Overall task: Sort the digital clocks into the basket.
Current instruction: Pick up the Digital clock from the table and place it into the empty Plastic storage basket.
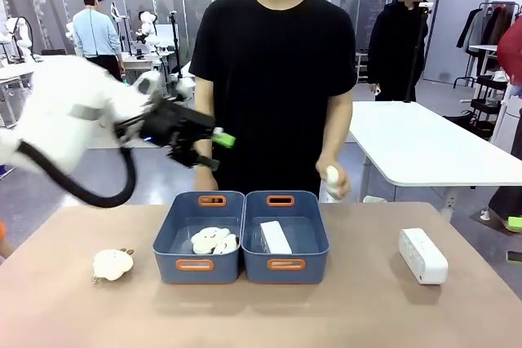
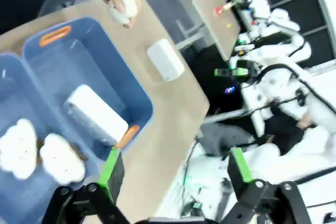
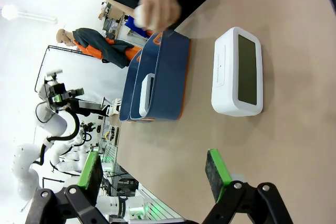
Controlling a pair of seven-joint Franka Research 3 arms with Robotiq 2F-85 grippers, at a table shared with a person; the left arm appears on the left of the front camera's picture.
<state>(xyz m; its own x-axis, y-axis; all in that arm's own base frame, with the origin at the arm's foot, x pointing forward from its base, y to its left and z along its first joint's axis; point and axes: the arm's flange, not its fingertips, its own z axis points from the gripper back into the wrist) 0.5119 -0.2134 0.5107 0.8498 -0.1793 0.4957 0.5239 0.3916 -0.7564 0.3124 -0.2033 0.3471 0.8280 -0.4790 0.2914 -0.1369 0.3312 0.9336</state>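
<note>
Left gripper [image 1: 216,151] hangs open and empty, one digital clock [image 1: 276,237] already in the basket [image 1: 261,273] (the other clock [image 1: 422,255] sits on the table [image 1: 326,315], before the open right gripper [image 3: 155,169]).

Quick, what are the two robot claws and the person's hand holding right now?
Left gripper: open, holding nothing.
Right gripper: open, holding nothing.
Person's hand: closed around a small white object; what it is cannot be told.

Tan worktop [image 1: 367,307]. Blue basket [image 1: 316,264] sits mid-worktop, with a matching bin [image 1: 166,260] touching its left side. White clock [image 1: 422,255] lies well right of the basket. Plush toy [image 1: 112,263] lies left of the basket, just past the bin.
</note>
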